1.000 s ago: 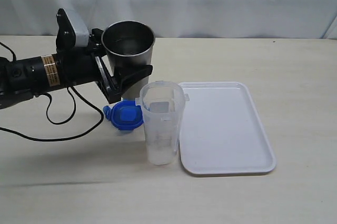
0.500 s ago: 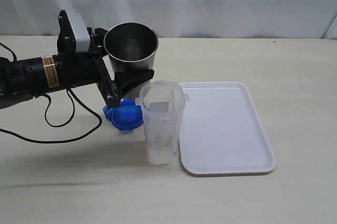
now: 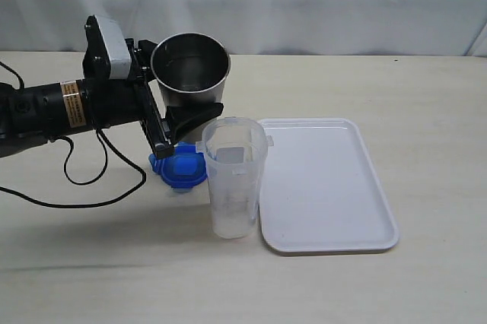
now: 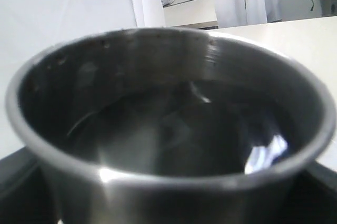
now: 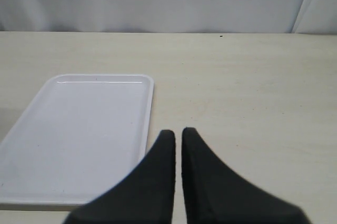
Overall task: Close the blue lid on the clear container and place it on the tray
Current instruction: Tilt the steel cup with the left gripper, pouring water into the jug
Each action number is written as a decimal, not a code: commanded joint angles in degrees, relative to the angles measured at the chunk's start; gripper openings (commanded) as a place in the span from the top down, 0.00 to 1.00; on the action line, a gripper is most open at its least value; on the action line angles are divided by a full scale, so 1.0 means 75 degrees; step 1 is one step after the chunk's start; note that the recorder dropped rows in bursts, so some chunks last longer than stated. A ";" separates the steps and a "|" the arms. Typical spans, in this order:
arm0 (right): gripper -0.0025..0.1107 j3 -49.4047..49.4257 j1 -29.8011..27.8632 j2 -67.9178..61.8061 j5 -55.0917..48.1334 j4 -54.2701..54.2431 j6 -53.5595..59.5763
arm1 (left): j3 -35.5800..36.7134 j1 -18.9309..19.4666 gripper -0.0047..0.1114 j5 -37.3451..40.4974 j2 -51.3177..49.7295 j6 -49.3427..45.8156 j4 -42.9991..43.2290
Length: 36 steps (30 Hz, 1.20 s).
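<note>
Above blue lid [image 3: 180, 169]: left tool [image 3: 176, 120], steel cup [image 3: 190, 71]; clear container [image 3: 233, 179] beside; tray [image 3: 327, 187] surface open

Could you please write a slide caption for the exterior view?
Left gripper grips the steel cup beside the blue lid; clear container stands open beside the tray.

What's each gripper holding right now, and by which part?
The left gripper holds the steel cup, clamped around its lower body, below the rim. The right gripper is shut and holds nothing.
</note>
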State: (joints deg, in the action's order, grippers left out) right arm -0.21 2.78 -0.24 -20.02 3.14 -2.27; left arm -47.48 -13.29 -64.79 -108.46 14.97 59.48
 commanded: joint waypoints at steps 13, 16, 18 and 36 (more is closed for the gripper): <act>0.94 0.0028 -0.0026 0.0032 0.0030 0.0010 0.0003 | -0.0167 -0.0007 0.96 -0.0690 0.0155 0.0207 -0.0758; 0.94 0.0028 -0.0026 0.0032 0.0030 0.0010 0.0003 | -0.0284 -0.0007 0.96 -0.0690 0.0155 0.0648 -0.0690; 0.94 0.0028 -0.0026 0.0032 0.0030 0.0010 0.0003 | -0.0288 -0.0007 0.96 -0.0690 0.0155 0.0630 -0.0659; 0.94 0.0028 -0.0026 0.0032 0.0030 0.0005 0.0003 | -0.0341 -0.0280 0.96 -0.0591 0.0155 0.0305 -0.0386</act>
State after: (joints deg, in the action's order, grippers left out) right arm -0.21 2.78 -0.24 -20.02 3.14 -2.27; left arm -49.05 -15.29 -64.88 -108.46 18.93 58.74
